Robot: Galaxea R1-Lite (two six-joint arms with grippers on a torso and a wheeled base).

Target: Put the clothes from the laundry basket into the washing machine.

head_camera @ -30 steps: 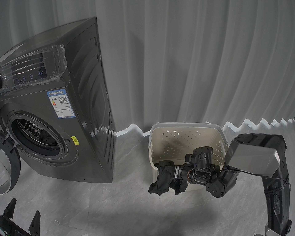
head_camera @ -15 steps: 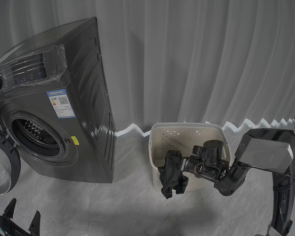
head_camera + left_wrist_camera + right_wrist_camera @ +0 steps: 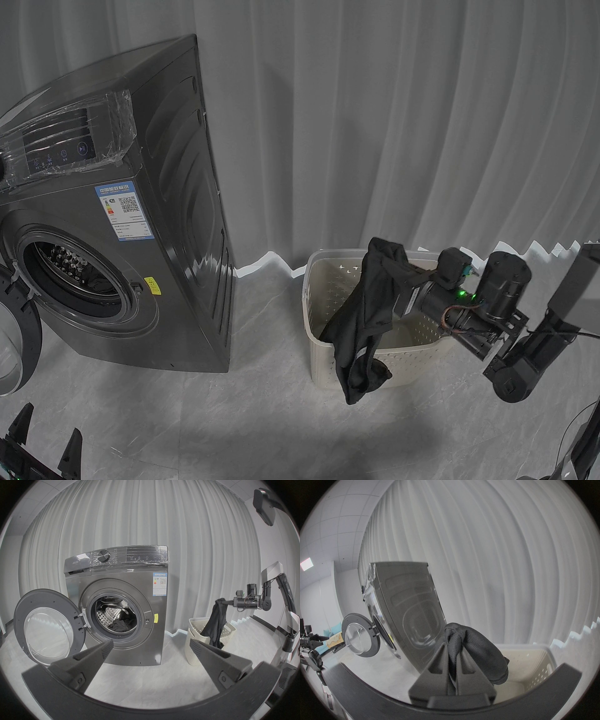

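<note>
**Black garment hanging over the basket, darks in the drum**

Closest in, the left gripper point(image 3: 150, 644) sits low, well left of the laundry basket point(image 3: 325, 369), fingers spread wide and holding nothing. The right gripper point(image 3: 453, 650) is clamped on a black garment point(image 3: 362, 325) above the basket. The cloth drapes over the front rim and hides part of the inside. Left of the basket, the washing machine point(image 3: 175, 219) has its door point(image 3: 47, 627) open and dark clothes point(image 3: 120, 625) in the drum. The label point(image 3: 124, 210) and yellow sticker point(image 3: 152, 285) are too small to read. Curtain point(image 3: 375, 125) behind.
</note>
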